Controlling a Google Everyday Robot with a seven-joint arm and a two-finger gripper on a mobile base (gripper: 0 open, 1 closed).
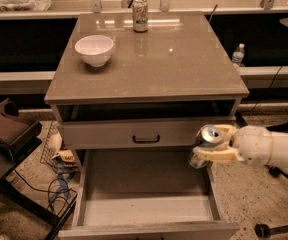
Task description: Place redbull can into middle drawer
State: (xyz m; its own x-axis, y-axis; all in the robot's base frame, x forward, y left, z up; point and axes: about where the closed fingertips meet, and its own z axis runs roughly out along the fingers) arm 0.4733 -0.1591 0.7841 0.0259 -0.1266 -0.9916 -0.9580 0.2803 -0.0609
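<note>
My gripper [213, 145] reaches in from the right and is shut on the redbull can [204, 146], a slim blue-and-silver can with a shiny top, held tilted. The can hangs over the right side of the middle drawer [149, 211], which is pulled open below the cabinet top, with a bare pale floor and low side walls. The can is above the drawer's right wall, close to the closed drawer front with the black handle [146, 139].
On the cabinet top [184, 69] stand a white bowl [94, 49] at left and a green-and-orange printed can [140, 14] at the back. A water bottle [238, 54] stands behind at right. A dark chair [6, 129] and cables [59, 184] lie at left.
</note>
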